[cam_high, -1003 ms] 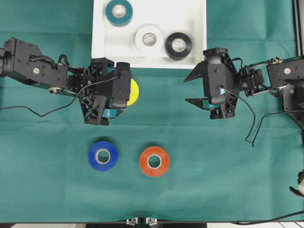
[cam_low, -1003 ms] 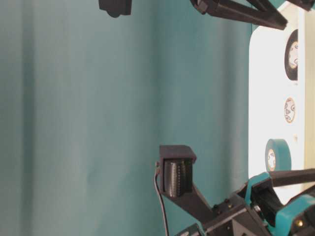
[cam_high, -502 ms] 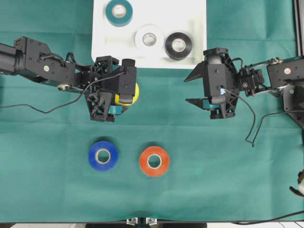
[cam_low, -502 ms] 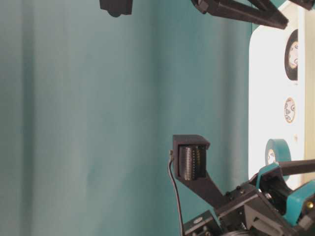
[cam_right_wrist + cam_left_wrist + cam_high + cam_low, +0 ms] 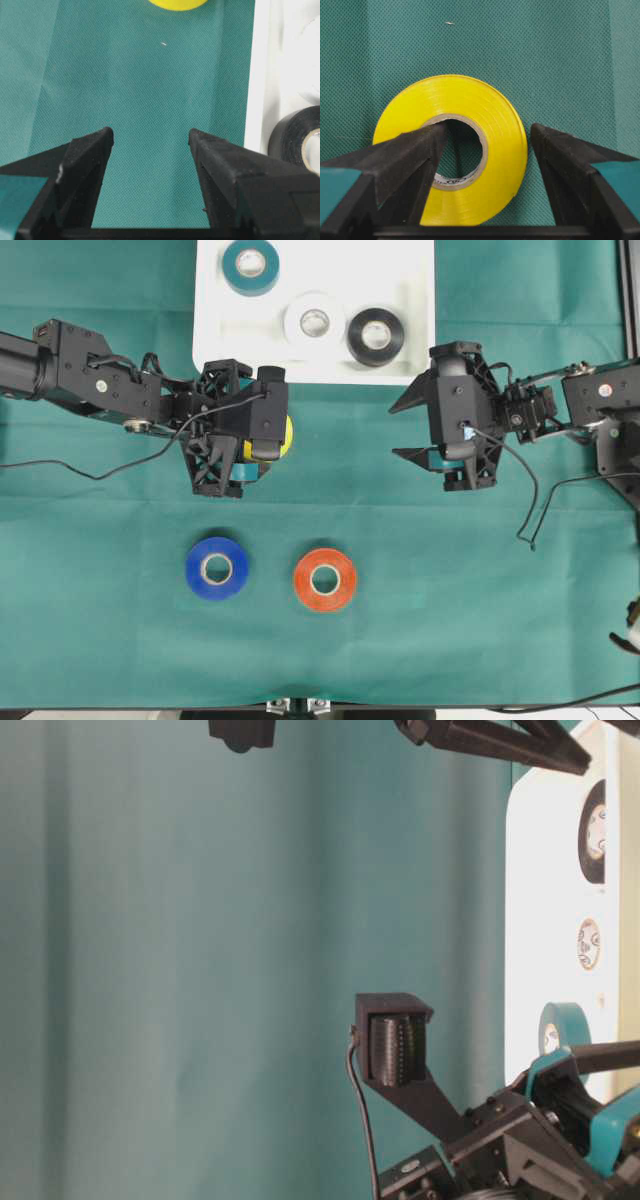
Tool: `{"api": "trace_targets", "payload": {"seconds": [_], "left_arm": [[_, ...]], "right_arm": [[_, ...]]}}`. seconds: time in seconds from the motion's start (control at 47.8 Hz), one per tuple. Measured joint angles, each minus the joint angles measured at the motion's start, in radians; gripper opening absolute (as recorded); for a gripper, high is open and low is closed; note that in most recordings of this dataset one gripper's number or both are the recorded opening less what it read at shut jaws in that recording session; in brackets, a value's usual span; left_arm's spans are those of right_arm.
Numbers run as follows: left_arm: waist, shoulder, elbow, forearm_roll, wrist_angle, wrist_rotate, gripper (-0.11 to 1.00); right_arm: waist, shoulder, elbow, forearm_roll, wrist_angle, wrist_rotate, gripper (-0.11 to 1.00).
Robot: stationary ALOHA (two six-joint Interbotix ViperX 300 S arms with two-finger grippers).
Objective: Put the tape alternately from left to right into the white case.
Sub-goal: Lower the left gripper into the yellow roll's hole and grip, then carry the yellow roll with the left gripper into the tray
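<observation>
The white case holds three rolls already: the teal roll at its far left corner, the white roll and the black roll side by side nearer the rim that faces the arms. The yellow roll lies flat on the green surface just outside that rim, and the left gripper is over it with jaws spread wide — one finger over the roll's open core, the other just outside its outer wall, nothing clamped yet. The right gripper waits open and empty beside the case's right corner.

The risk lies in that straddle. If the jaws close while too high, they could pinch only the glossy top edge and the roll may squirt away toward the case rim. A shallow hold might also let it tilt during the lift.

The blue roll and orange-red roll sit well clear of the case, untouched.
</observation>
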Motion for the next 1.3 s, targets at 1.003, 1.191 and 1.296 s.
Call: {"api": "trace_targets", "payload": {"seconds": [1.003, 1.191, 1.296], "left_arm": [[-0.026, -0.077, 0.002, 0.000, 0.092, -0.009, -0.02], [-0.054, -0.129, -0.008, 0.000, 0.109, -0.008, -0.02], [-0.054, -0.144, -0.009, 0.000, 0.109, -0.006, -0.02]], "right_arm": [[0.000, 0.011, 0.002, 0.000, -0.002, 0.000, 0.69], [0.000, 0.009, 0.000, 0.000, -0.002, 0.002, 0.69], [0.000, 0.011, 0.000, 0.000, -0.002, 0.000, 0.69]]}}
